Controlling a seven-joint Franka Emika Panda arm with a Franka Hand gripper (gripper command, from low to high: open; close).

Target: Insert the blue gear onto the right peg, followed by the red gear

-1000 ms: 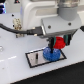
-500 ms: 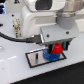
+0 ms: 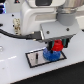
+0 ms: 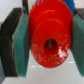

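Holding red gear (image 3: 58, 45) above blue gear (image 3: 50, 53) | end effector (image 4: 47, 42) clamps red gear | we are near insertion, slightly higher than a second ago

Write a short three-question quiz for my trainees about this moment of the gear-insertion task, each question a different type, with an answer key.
1. True or false: the blue gear already sits on the plate.
2. What does the gripper hold? A) the red gear B) the blue gear C) nothing
3. Fill in: in the wrist view, the red gear sits between two ___ pads.

Key: 1 true; 2 A; 3 green. In the exterior view the red gear hangs above the blue one, not yet seated.
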